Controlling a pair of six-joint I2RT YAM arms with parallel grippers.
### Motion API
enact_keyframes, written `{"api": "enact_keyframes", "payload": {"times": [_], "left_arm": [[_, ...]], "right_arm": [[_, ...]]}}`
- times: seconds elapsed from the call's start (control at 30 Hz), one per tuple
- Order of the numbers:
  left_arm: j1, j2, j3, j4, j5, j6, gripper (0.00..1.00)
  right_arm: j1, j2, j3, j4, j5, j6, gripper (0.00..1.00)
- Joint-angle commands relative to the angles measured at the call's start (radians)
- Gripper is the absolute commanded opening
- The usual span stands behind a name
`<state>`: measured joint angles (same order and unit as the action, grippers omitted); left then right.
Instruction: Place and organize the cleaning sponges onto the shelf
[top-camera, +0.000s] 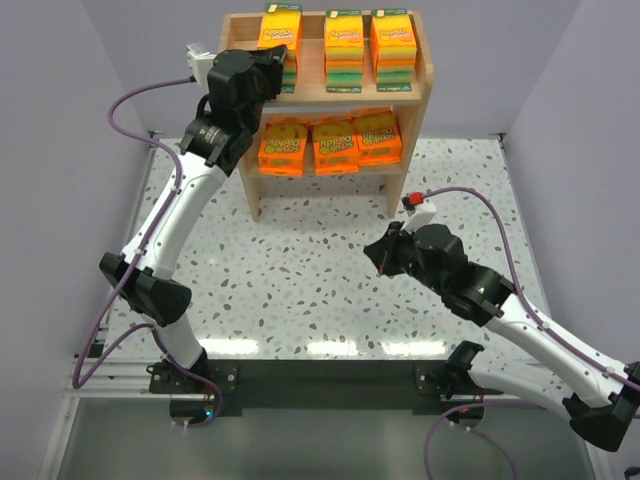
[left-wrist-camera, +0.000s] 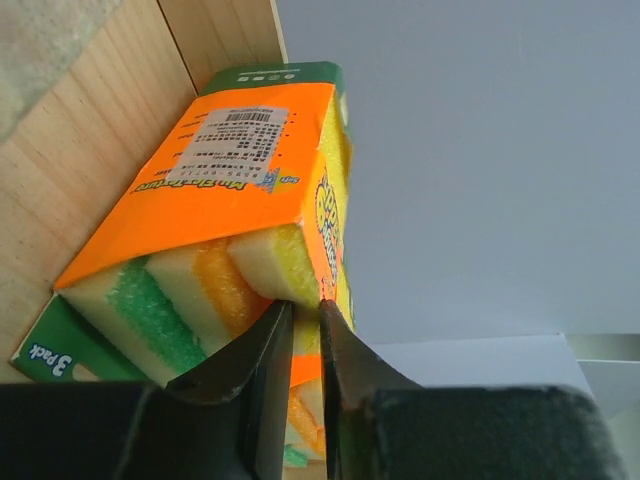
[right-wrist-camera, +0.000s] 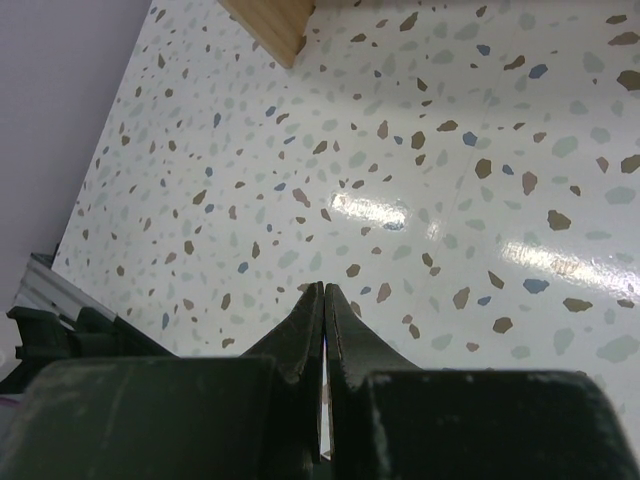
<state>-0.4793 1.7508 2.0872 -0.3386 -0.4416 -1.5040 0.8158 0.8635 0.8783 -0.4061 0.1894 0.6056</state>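
The wooden shelf stands at the back of the table. On its top tier, at the left end, a yellow-and-green sponge pack with an orange label leans tilted. My left gripper reaches in at it. In the left wrist view the jaws stand almost together, against the face of that pack beside the shelf's wood panel. Two more thick packs stand on the top tier. Three flat orange packs line the lower tier. My right gripper hovers shut and empty over the table.
The speckled tabletop lies in front of the shelf. Grey walls close in behind and at both sides. A purple cable loops off the left arm and another off the right arm. A shelf foot shows in the right wrist view.
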Motion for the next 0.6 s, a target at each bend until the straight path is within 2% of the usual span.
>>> {"api": "enact_keyframes", "payload": {"times": [0.0, 0.07, 0.13, 0.17, 0.23, 0.27, 0.3, 0.4, 0.43, 0.5, 0.53, 0.57], "left_arm": [[-0.002, -0.019, 0.010, 0.012, -0.019, 0.002, 0.24], [-0.002, -0.030, -0.016, 0.067, -0.006, 0.039, 0.39], [-0.002, -0.048, -0.035, 0.114, 0.015, 0.074, 0.49], [-0.002, -0.056, -0.047, 0.172, 0.026, 0.114, 0.59], [-0.002, -0.083, -0.082, 0.235, 0.055, 0.165, 0.71], [-0.002, -0.094, -0.107, 0.301, 0.069, 0.226, 0.81], [-0.002, -0.118, -0.114, 0.320, 0.089, 0.258, 0.85], [-0.002, -0.195, -0.188, 0.426, 0.157, 0.391, 0.97], [-0.002, -0.221, -0.217, 0.452, 0.187, 0.428, 0.99], [-0.002, -0.325, -0.330, 0.507, 0.266, 0.523, 1.00], [-0.002, -0.367, -0.379, 0.524, 0.294, 0.557, 1.00], [-0.002, -0.408, -0.476, 0.535, 0.322, 0.617, 1.00]], "right_arm": [[-0.003, -0.001, 0.010, -0.008, 0.007, -0.015, 0.02], [-0.003, 0.006, 0.008, 0.000, -0.008, -0.013, 0.04], [-0.003, 0.011, 0.005, 0.007, -0.018, -0.012, 0.06], [-0.004, 0.009, 0.004, 0.010, -0.018, -0.010, 0.07], [-0.003, 0.006, 0.001, 0.016, -0.019, -0.013, 0.10], [-0.003, 0.003, 0.001, 0.016, -0.018, -0.013, 0.13], [-0.004, 0.002, 0.001, 0.018, -0.018, -0.020, 0.17], [-0.004, -0.009, 0.001, 0.016, -0.013, -0.035, 0.38], [-0.003, -0.012, 0.001, 0.010, -0.010, -0.040, 0.54], [-0.004, -0.029, -0.005, 0.007, 0.001, -0.052, 0.68], [-0.004, -0.037, -0.009, 0.003, 0.013, -0.058, 0.79], [-0.003, -0.052, -0.015, 0.003, 0.021, -0.064, 0.83]]}}
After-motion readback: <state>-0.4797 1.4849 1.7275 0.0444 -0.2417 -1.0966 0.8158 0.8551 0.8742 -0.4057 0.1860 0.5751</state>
